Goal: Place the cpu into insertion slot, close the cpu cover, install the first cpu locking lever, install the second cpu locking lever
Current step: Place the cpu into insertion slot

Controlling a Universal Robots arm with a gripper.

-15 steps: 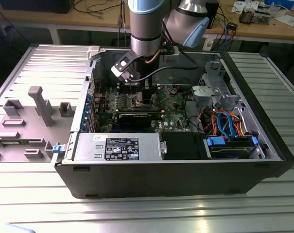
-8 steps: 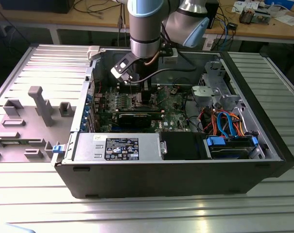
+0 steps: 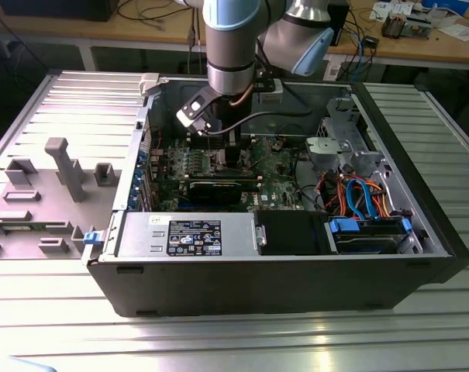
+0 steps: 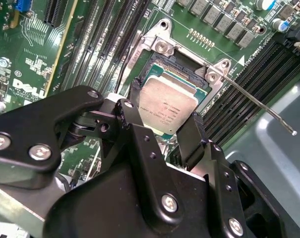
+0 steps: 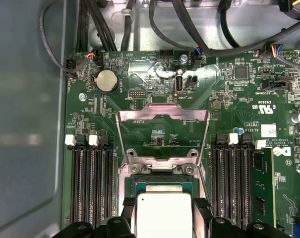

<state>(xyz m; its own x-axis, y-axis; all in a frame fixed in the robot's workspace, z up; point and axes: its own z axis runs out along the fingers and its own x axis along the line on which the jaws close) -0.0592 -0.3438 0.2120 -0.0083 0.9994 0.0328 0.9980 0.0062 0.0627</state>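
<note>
Tool point(image 4: 163, 113) over the open socket point(image 4: 158, 63), cover point(image 5: 162, 114) raised.
Fingers closed on chip point(image 5: 162, 213), gripping opposite edges.

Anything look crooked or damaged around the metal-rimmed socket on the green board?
Nothing stands out. The silver-grey square cpu is held by the gripper, lined up with the insertion slot; the silver cpu cover stands open.

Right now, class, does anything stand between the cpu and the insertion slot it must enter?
Nothing visible does. The gripper holds the cpu directly at the insertion slot, and the cpu cover is tilted up, clear of the opening.
</note>
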